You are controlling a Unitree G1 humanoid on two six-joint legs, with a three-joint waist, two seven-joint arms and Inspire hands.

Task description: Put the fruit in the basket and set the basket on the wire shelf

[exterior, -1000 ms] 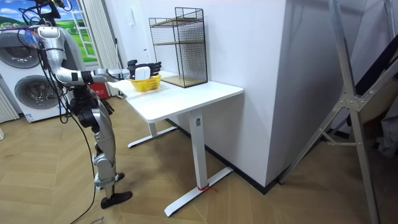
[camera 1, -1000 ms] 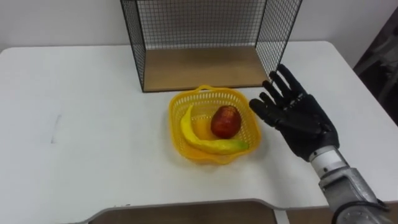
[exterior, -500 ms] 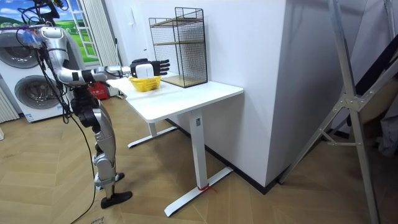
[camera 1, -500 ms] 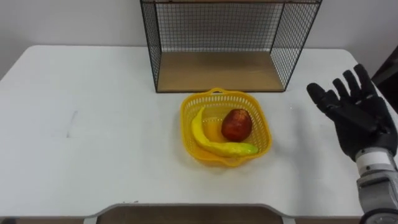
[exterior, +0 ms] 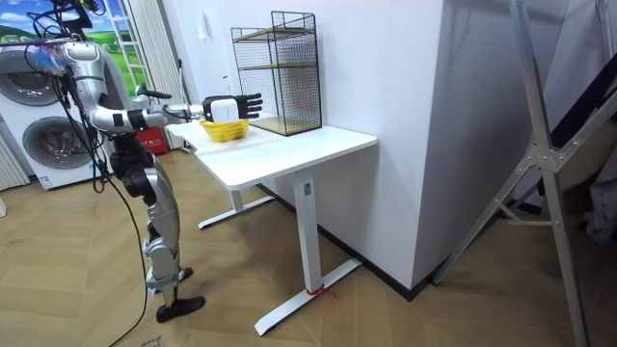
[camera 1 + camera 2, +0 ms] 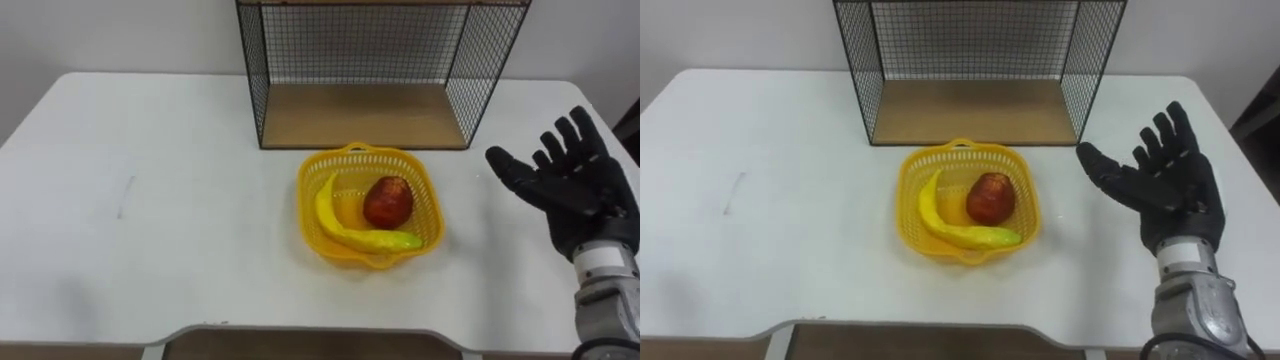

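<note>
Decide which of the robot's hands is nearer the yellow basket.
Right. The right hand hovers open just right of the basket, not touching. The left hand appears held near the robot's body, far from it.

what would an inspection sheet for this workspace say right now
surface: white table, robot standing at its edge
job's things: banana and apple lie in the yellow basket; basket stands on the table in front of the wire shelf, not yet on it
clutter: nothing seen
grippers: right robot hand open, fingers spread, right of the basket and apart from it; left robot hand raised near the robot's body
cables: nothing seen on the table
surroundings: washing machine behind the robot, wooden floor
</note>
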